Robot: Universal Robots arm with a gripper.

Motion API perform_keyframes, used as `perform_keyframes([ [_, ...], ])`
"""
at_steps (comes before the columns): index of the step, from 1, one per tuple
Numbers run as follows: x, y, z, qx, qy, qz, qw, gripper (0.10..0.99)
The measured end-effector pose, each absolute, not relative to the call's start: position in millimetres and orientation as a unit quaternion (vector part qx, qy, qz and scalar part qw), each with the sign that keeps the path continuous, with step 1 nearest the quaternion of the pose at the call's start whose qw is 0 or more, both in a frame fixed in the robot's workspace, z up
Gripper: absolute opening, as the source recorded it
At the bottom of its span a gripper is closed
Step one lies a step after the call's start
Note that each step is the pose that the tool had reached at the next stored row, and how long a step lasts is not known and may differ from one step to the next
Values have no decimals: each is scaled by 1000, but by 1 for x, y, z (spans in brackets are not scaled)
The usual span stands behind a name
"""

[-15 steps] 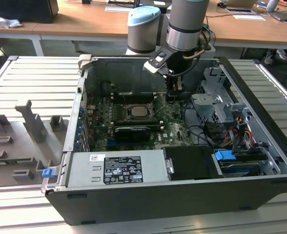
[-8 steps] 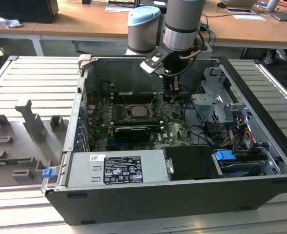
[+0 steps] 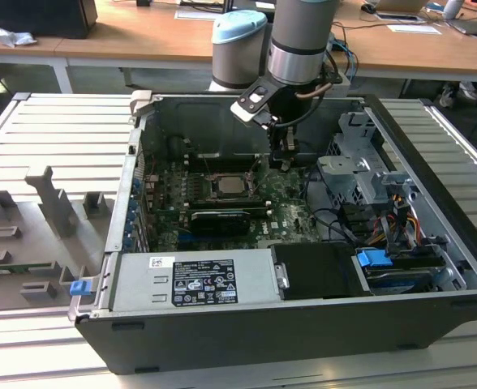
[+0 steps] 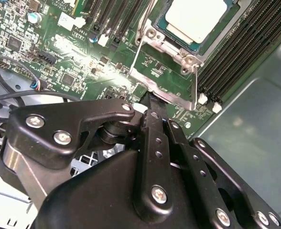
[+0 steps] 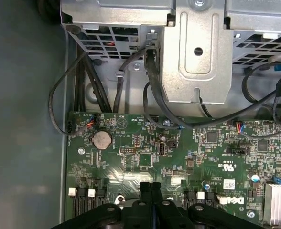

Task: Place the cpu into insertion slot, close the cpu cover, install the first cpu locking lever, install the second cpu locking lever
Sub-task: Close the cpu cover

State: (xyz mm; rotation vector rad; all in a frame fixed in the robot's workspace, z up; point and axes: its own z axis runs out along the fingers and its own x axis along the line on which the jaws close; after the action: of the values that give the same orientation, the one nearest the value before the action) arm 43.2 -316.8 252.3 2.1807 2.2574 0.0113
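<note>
Fingers (image 5: 145,191) pressed together empty, the gripper (image 3: 285,164) is hovering at two o'clock of the seated cpu (image 3: 226,185) in the exterior view; we are judging that chip light, stiff, fragile, best edge-held.

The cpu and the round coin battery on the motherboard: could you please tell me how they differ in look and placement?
The cpu is square with a pale beige-silver face; the coin battery is round and grey-silver. The cpu sits in the metal-rimmed insertion slot beside long memory slots; the coin battery sits near the board's corner, by black cables. Both lie flat on the green motherboard.
</note>
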Motion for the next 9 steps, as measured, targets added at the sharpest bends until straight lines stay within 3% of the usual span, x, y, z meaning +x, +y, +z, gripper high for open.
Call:
perform_keyframes([
  [9,41,-317,252,695,719,4,1,106],
])
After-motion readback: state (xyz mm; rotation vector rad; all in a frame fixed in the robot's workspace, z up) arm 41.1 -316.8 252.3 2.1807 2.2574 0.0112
